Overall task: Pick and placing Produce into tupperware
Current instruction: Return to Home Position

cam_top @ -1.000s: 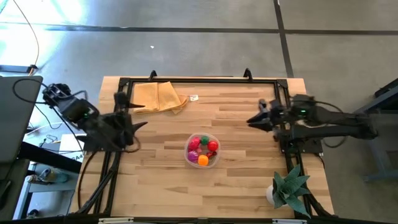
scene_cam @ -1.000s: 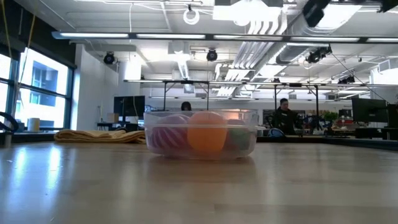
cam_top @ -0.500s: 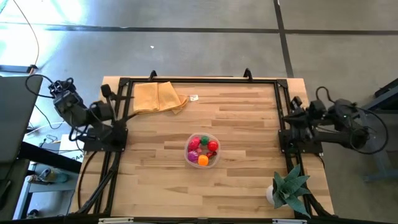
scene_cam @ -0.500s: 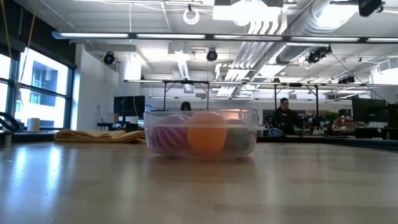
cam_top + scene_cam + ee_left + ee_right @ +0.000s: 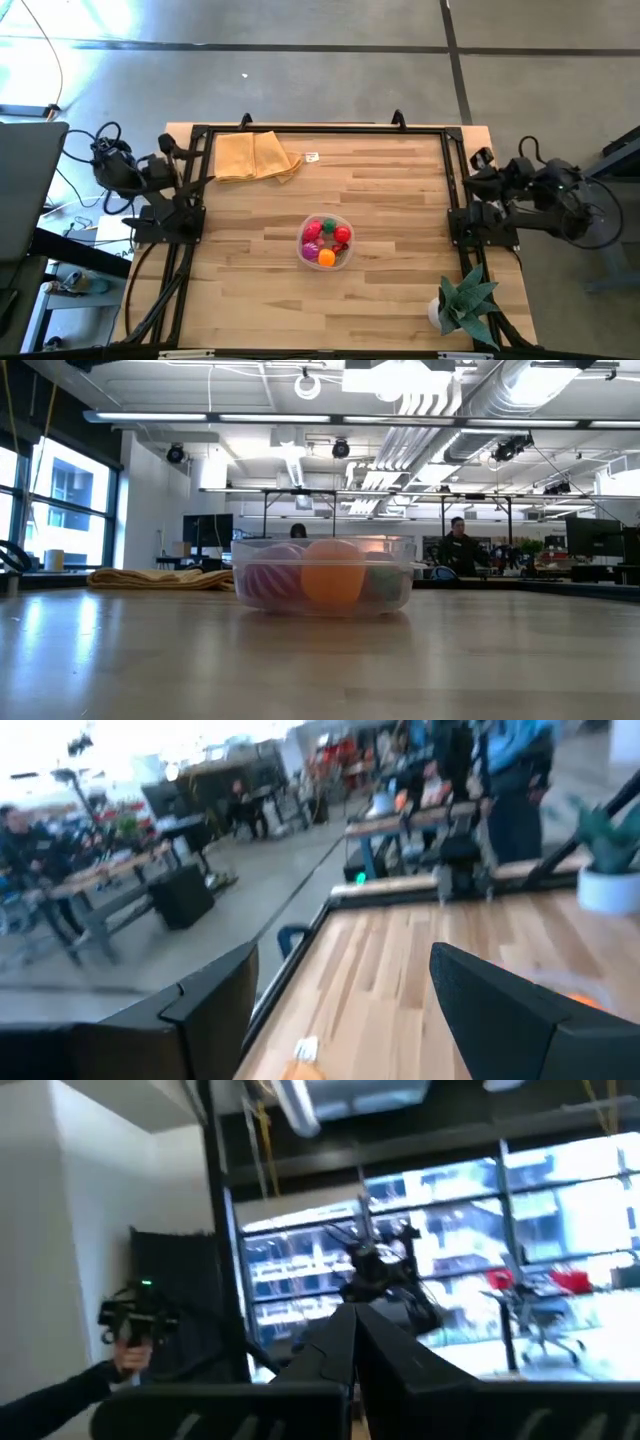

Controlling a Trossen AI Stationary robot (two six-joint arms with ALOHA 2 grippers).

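**Table** [image 5: 400, 200], 1: pale wood planks with a black frame along the edges.

**Tupperware** [image 5: 326, 268], 1: round clear tub with a whitish rim. It stands upright near the table's middle, well apart from both arms.

**Produce** [image 5: 326, 257]: every piece in view lies inside the tupperware.
- From above, 4 colours tell apart: 1 orange piece, 1 green piece [image 5: 328, 224], 1 red piece [image 5: 343, 235] and a magenta-pink cluster [image 5: 311, 234].
- The number of pieces in that cluster cannot be told.
- In the low view the orange piece sits against the near wall, with 1 magenta striped piece on 1 side and 1 greenish piece on the other.
- The pieces overlap, so the full total cannot be counted.

**Left arm** [image 5: 125, 172], 1: folded at the table's left edge.

**Left gripper** [image 5: 342, 960]: its 2 fingers are spread wide, with nothing between them.

**Right arm** [image 5: 545, 190], 1: folded at the table's right edge.

**Right gripper** [image 5: 355, 1325]: its 2 fingers are pressed together and hold nothing.

**Cloth** [image 5: 255, 155], 1: tan and folded, lying at the back-left corner near the left arm.

**Tag** [image 5: 312, 157], 1: small and white, just beside the cloth.

**Potted plant** [image 5: 465, 300], 1: spiky and green, at the front-right corner below the right arm's base.

**People** [image 5: 457, 546], 2: in the room behind the table, in the low view.
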